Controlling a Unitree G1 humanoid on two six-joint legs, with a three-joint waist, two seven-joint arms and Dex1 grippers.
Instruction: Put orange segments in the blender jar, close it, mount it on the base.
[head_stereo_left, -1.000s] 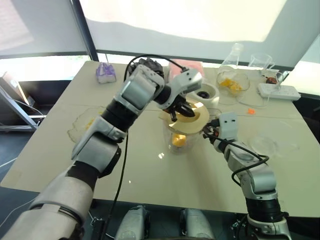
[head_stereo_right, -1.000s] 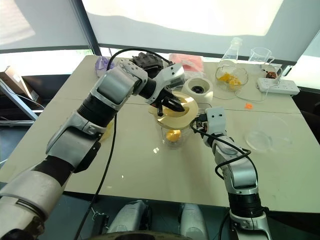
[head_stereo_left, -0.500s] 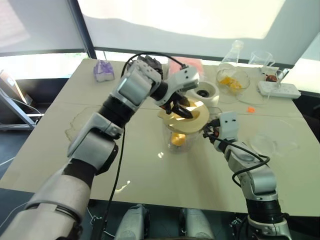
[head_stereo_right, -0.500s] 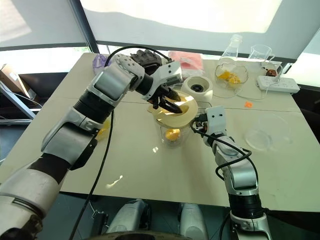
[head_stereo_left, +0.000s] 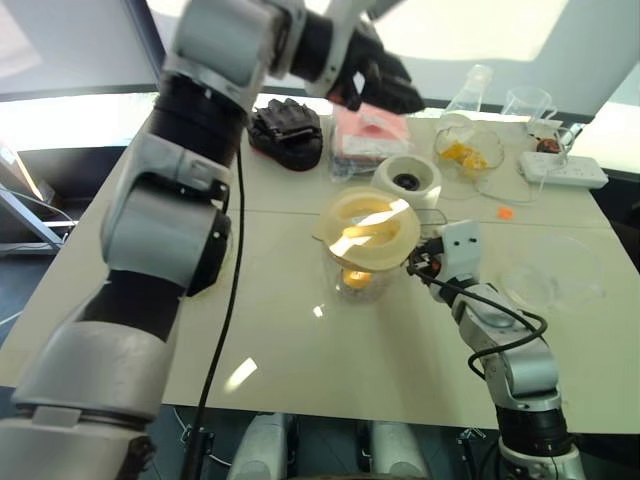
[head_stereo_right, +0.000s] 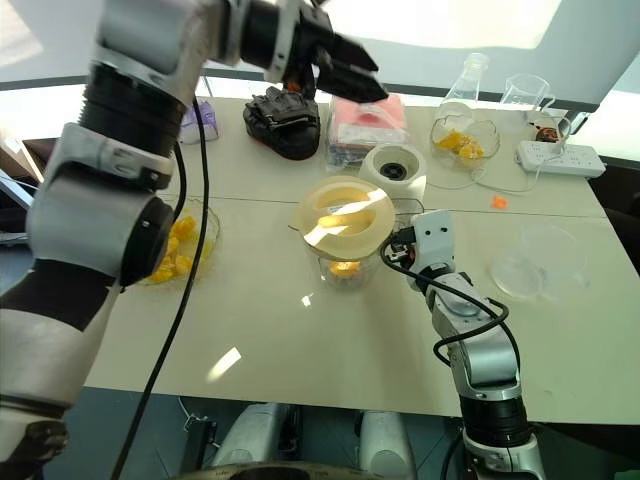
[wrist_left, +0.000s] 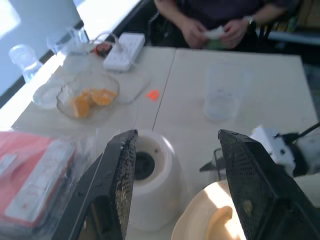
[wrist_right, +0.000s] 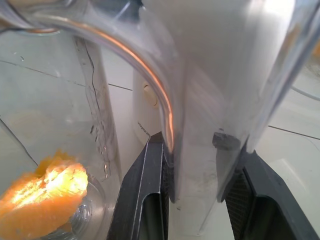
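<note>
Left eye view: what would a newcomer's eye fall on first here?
The blender jar at the middle of the table, capped by a pale yellow lid, with orange inside. The right gripper clamps its handle, while the left gripper hangs open high above the far side.

Place: I take this for a robot test room or lab dressed with kitchen props, not a home kitchen.
Furniture: I work over plain beige tables (head_stereo_right: 260, 340) pushed edge to edge, a seam running between them.
Windows: grey roller blinds (head_stereo_right: 40, 40) hang over tall panes behind.
Glassware: a conical flask (head_stereo_right: 466, 78) and a beaker (head_stereo_right: 518, 98) stand at the far edge.
Power: a white power strip (head_stereo_right: 556, 158) lies on the tabletop.
Props: a white blender base (head_stereo_right: 391, 168) stands near a glass bowl (head_stereo_right: 487, 152) of orange segments (head_stereo_right: 455, 152).
Company: my left wrist view catches a person (wrist_left: 220, 10) seated across the table.
</note>
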